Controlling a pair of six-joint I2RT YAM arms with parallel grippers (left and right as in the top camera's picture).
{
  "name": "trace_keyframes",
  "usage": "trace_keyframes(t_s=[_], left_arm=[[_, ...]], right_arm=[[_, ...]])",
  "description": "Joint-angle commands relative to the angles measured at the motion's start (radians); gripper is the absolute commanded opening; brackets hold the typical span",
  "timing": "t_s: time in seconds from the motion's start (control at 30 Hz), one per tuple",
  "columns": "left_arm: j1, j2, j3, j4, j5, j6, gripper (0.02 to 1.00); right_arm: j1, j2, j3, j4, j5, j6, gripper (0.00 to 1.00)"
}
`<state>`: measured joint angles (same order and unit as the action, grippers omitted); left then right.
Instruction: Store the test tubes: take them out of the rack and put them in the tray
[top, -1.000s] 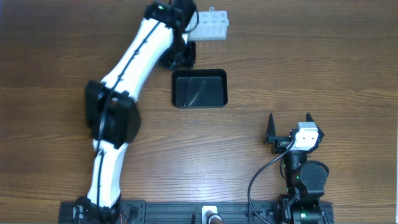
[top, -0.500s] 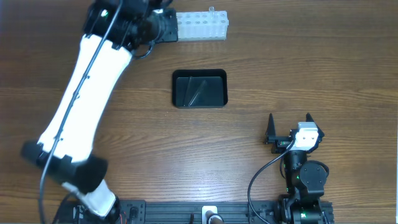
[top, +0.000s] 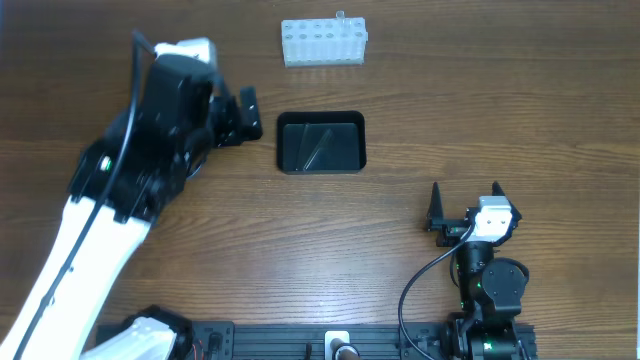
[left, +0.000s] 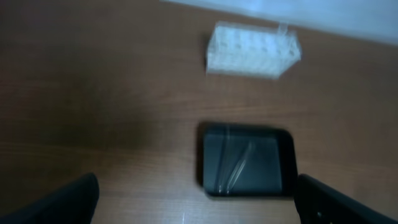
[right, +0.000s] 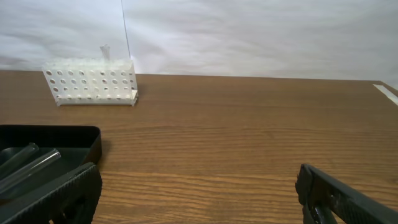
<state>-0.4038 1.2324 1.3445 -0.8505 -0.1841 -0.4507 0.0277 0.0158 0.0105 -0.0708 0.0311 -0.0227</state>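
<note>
The clear rack stands at the table's far edge with one tube upright at its right end. Nearer lies the black tray, holding two clear tubes. My left gripper hovers to the left of the tray, open and holding nothing. Its wrist view looks down on the rack, the upright tube and the tray from between its wide-apart fingers. My right gripper rests open at the near right, facing the rack and the tray.
Bare wooden tabletop surrounds the tray and rack. The left arm's white body slants across the left side of the table. A white wall rises behind the table's far edge.
My left arm has pulled back from the rack, swinging toward the near left, and now hovers beside the tray. The rack is uncovered. The right arm has not moved.
</note>
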Motion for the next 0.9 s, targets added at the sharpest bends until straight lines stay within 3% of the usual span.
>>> trace_keyframes(t_s=[0.03, 0.9], left_arm=[[0.041, -0.138, -0.161, 0.124, -0.023, -0.002, 0.998], [0.288, -0.868, -0.938, 0.963, 0.032, 0.002, 0.998]], right_arm=[[0.006, -0.011, -0.005, -0.003, -0.008, 0.007, 0.991], [0.006, -0.011, -0.005, -0.003, -0.008, 0.007, 0.991]])
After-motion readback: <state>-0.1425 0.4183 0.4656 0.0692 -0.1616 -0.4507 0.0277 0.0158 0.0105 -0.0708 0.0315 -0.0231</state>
